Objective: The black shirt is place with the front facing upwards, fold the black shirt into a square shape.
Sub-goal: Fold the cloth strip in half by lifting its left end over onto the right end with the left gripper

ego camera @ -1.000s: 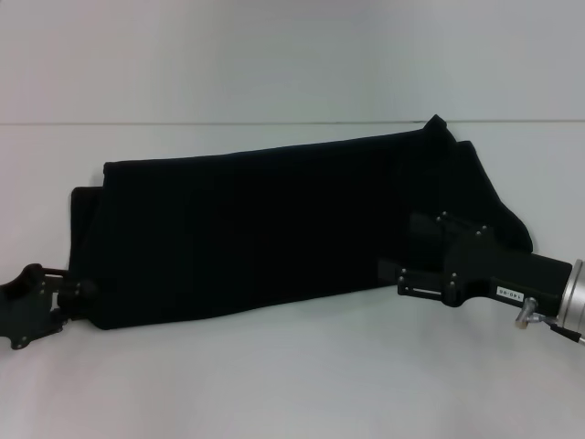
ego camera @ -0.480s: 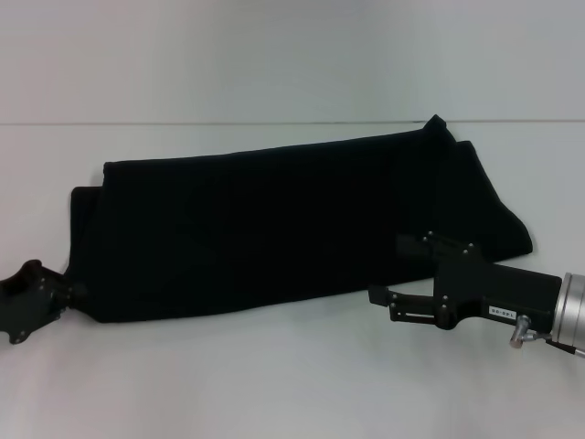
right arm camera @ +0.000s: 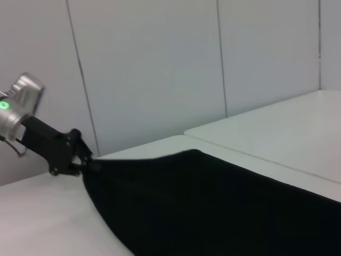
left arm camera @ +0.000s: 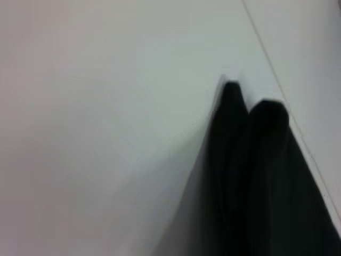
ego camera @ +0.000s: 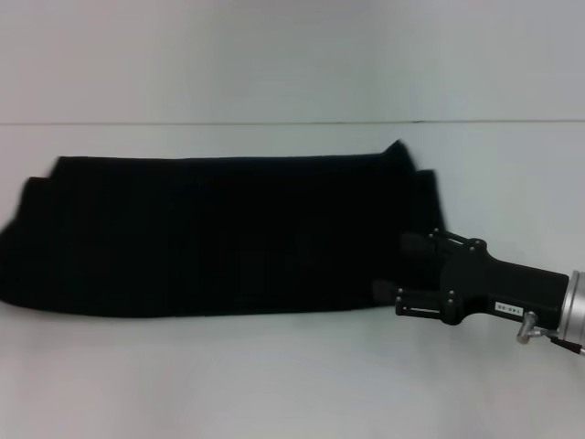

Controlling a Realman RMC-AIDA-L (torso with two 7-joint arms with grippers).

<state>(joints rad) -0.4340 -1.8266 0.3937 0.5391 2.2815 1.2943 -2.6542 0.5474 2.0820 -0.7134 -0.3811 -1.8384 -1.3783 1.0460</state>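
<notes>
The right hand (ego camera: 388,297) sits nearest, low on the right of the head view, its dark body reaching in from the right edge along a silver wrist. Its tip lies at the near right corner of the black shirt (ego camera: 219,233), dark against dark, its fingers spread wide open and not closed on the cloth.

The shirt is folded into a long, low band that runs from the left edge of the head view across to the right hand. It lies on the white counter (ego camera: 274,375). Its near edge curves slightly, and its far edge runs almost straight, ending in a small peak at the far right corner. No lettering shows on the upturned side.

The left hand (right arm camera: 80,160) is out of the head view. The right wrist view shows it far along the shirt at the opposite end, its dark fingers drawn together at the cloth's corner, where the edge rises a little off the counter. The left wrist view shows only two rounded dark folds of the shirt against the pale counter.

Farthest off, a thin seam crosses the counter behind the shirt, and pale wall panels (right arm camera: 160,69) stand beyond.
</notes>
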